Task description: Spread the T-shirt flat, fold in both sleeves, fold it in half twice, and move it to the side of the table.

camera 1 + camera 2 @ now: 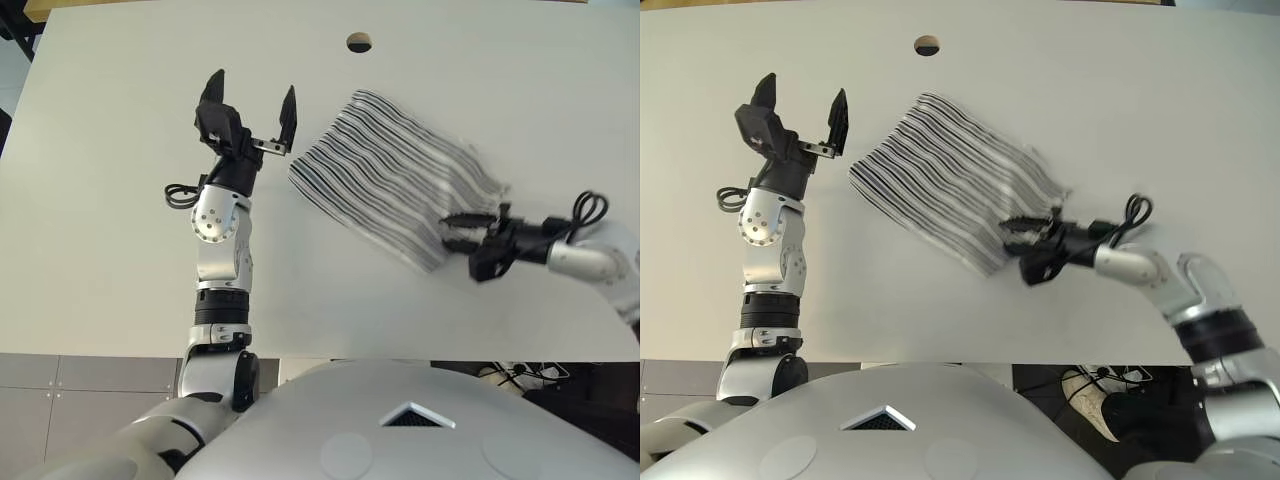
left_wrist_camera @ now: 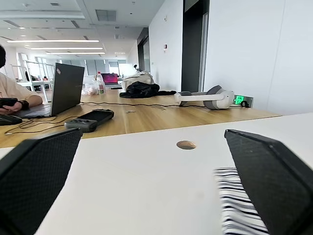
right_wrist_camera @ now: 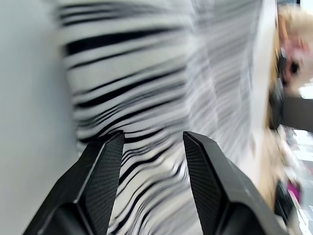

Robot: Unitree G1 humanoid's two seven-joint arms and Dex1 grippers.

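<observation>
The black-and-white striped T-shirt (image 1: pixel 390 180) lies folded into a compact rectangle on the white table (image 1: pixel 100 260), right of centre and turned at an angle. My right gripper (image 1: pixel 450 226) sits at the shirt's near right corner. In the right wrist view its fingers (image 3: pixel 102 171) stand apart over the striped cloth (image 3: pixel 156 73), so it is part open. My left gripper (image 1: pixel 253 85) stands raised just left of the shirt's left corner, open and holding nothing. The left wrist view shows the shirt's edge (image 2: pixel 239 205) beside one finger.
A round cable hole (image 1: pixel 358 42) lies in the table near its far edge. Bare tabletop stretches to the left and along the near edge. Beyond the table is a wooden desk (image 2: pixel 146 117) with a laptop and a VR headset.
</observation>
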